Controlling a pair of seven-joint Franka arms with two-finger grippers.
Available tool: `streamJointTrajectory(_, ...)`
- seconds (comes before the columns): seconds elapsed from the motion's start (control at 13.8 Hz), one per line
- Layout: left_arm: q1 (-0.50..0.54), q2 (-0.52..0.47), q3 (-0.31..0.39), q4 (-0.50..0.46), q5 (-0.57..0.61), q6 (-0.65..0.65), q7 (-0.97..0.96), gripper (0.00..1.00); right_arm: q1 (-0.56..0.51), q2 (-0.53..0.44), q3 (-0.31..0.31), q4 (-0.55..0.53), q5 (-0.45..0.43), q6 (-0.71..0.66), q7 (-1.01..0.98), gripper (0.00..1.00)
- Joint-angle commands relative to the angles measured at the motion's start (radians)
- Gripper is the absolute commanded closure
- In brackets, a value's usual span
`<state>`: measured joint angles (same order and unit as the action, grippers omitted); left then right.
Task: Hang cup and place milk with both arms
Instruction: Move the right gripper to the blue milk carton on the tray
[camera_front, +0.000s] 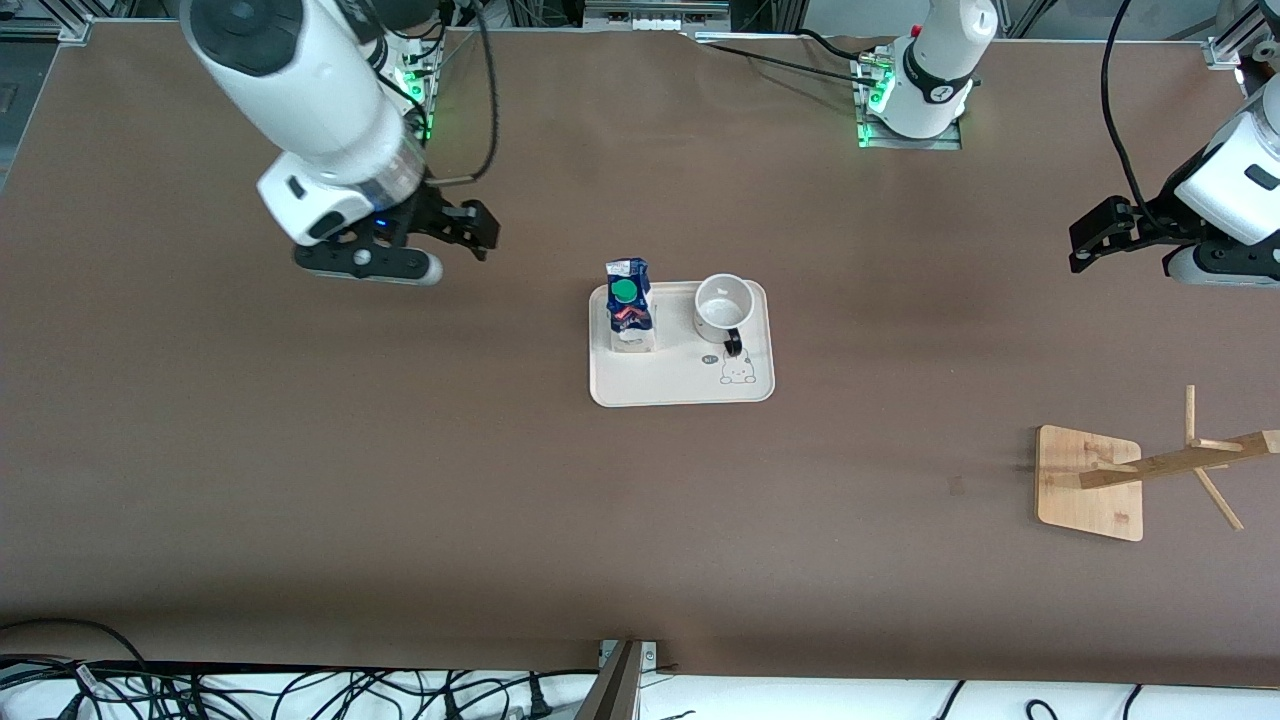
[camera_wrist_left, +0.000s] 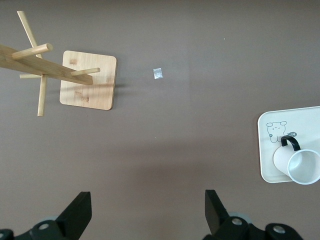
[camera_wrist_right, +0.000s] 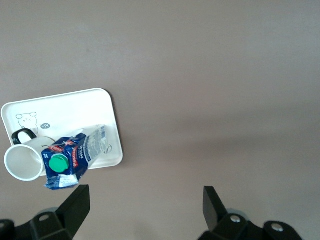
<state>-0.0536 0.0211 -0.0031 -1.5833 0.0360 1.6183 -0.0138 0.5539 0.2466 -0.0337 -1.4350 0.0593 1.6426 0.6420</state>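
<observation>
My two arms hang over a brown bench (camera_front: 300, 480), both with nothing in their grasp. The right tool (camera_front: 455, 235) hovers above bare bench toward the right arm's end, its fingers (camera_wrist_right: 75, 205) spread wide apart. The left tool (camera_front: 1100, 235) hovers above bare bench toward the left arm's end, its fingers (camera_wrist_left: 80, 212) likewise spread wide.

At mid-bench lies a cream tray (camera_front: 680, 385) printed with a small cartoon bear. On it stand the milk (camera_front: 630, 305), upright with its green cap up, at the tray's edge toward the right arm's end, and the cup (camera_front: 723, 302), upright and mouth up, just beside the milk toward the left arm's end. The two stand apart, and the cup's black handle points toward the front camera.

A wooden cup rack (camera_front: 1095, 480) with a square base and pegged post stands well apart from the tray, nearer the front camera and toward the left arm's end. A small scrap (camera_wrist_left: 158, 73) lies on the bench near the rack's base.
</observation>
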Motion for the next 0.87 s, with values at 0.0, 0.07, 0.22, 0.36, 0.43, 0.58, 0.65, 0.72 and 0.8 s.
streamJointTrajectory(0.0,0.003,0.017,-0.003,0.037,0.004,-0.029,0.006,0.00,0.041,0.040,-0.011,0.005,0.010,0.061,0.076,0.00)
streamJointTrajectory(0.07,0.003,0.017,-0.003,0.037,0.004,-0.029,0.006,0.00,0.055,0.058,-0.011,0.005,0.008,0.087,0.093,0.00)
streamJointTrajectory(0.22,0.003,0.017,-0.003,0.037,0.002,-0.031,0.006,0.00,0.080,0.095,-0.011,0.005,0.008,0.126,0.129,0.00)
streamJointTrajectory(0.36,0.003,0.017,-0.003,0.037,0.002,-0.031,0.006,0.00,0.109,0.129,-0.011,0.005,0.007,0.175,0.166,0.00)
streamJointTrajectory(0.43,0.003,0.017,-0.003,0.037,0.002,-0.031,0.006,0.00,0.115,0.146,-0.011,0.004,0.005,0.186,0.192,0.00)
streamJointTrajectory(0.58,0.003,0.017,-0.003,0.037,0.004,-0.031,0.006,0.00,0.116,0.172,-0.011,0.005,0.007,0.192,0.220,0.00)
streamJointTrajectory(0.65,0.003,0.017,-0.003,0.037,0.002,-0.031,0.006,0.00,0.116,0.180,-0.011,0.005,0.007,0.200,0.238,0.00)
streamJointTrajectory(0.72,0.003,0.017,-0.003,0.037,0.002,-0.031,0.006,0.00,0.115,0.186,-0.012,0.005,0.008,0.212,0.263,0.00)
streamJointTrajectory(0.8,0.003,0.017,-0.003,0.037,0.002,-0.031,0.006,0.00,0.113,0.192,-0.012,0.004,0.010,0.217,0.289,0.00)
